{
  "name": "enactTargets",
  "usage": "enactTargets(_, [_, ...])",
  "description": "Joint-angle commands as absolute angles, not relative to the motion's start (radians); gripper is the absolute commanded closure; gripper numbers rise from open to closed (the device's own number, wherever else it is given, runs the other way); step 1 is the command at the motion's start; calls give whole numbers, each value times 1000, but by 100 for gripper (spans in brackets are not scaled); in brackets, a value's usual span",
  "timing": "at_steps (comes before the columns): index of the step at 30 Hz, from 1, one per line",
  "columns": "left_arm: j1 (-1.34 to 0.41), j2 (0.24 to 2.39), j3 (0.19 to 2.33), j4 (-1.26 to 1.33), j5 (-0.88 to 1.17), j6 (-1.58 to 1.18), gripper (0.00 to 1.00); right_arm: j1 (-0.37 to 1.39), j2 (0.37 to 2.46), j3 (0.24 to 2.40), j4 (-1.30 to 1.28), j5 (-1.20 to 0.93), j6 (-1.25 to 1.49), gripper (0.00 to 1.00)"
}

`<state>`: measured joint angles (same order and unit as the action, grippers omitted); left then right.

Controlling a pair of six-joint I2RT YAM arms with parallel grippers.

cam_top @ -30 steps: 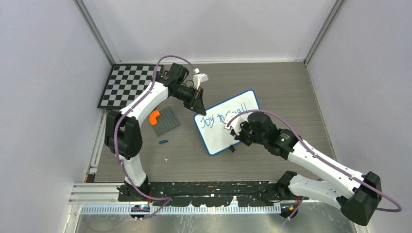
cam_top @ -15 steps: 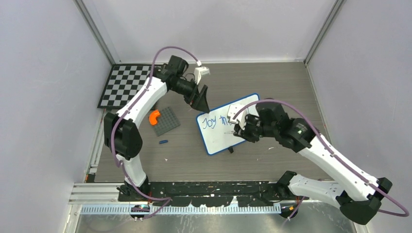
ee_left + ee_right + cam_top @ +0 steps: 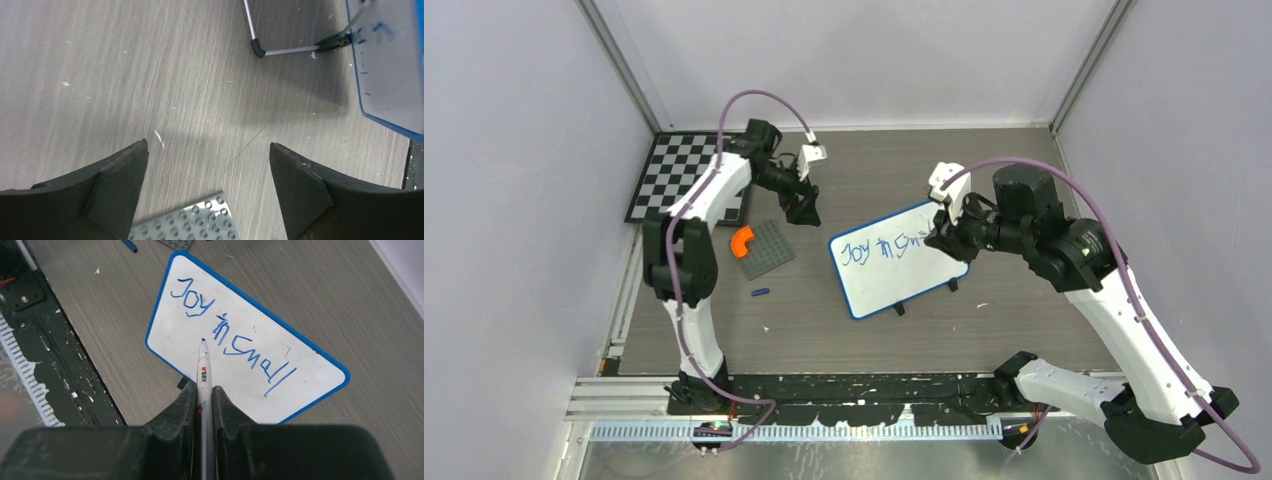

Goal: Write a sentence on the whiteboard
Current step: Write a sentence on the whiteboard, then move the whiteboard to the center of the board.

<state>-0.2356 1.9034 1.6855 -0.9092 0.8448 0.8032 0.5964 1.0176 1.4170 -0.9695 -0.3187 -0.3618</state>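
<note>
The whiteboard (image 3: 902,258) sits a little right of the middle of the worktop (image 3: 959,140), turned askew so that its long edges run diagonally, and it is raised on two small black feet (image 3: 899,308). It looks light, stiff and glossy. On such thin feet it would probably skid or rock under a firm pen stroke. The safest place to steady it is the blue frame, at a corner away from the ink, since fresh marker smears at a touch. The sentence (image 3: 225,335) so far reads "Joy in Small" in one slanting blue line along the board's far edge, and the white band nearer the arms offers room for a second line. The right pincer (image 3: 203,387) is pinching a slim marker (image 3: 202,370) by its barrel, tip pointing at the board below the words. The tip is clear of the surface. The left pincer (image 3: 208,145) is spread wide with nothing in it, over bare worktop between the board's far left corner and the grey studded plate (image 3: 764,248). The worktop is grey wood-grain, flat and faintly speckled. An orange piece (image 3: 741,240) lies on the plate's left edge, a small blue cap (image 3: 760,292) lies nearer the arms, and a checkerboard (image 3: 686,176) fills the far left corner, all well apart from the board.
</note>
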Motion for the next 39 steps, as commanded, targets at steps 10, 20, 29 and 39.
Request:
enactTargets(10, [-379,2211,1769,-630,1039,171,18,471,1080,1468,-937,-267,-271,100])
enactTargets(20, [-500,2236,1659,-455,1076,-151,43,460,1090,1445,-929,-259,-273,100])
enactTargets(29, [-564,2279,1620,-470,930,-238,58,459,1096,1432,-923,-247,-273,100])
enactTargets(39, [-533,2137,1361,-511,574,-222,78,458,1088,1415,-920,-230,-279,100])
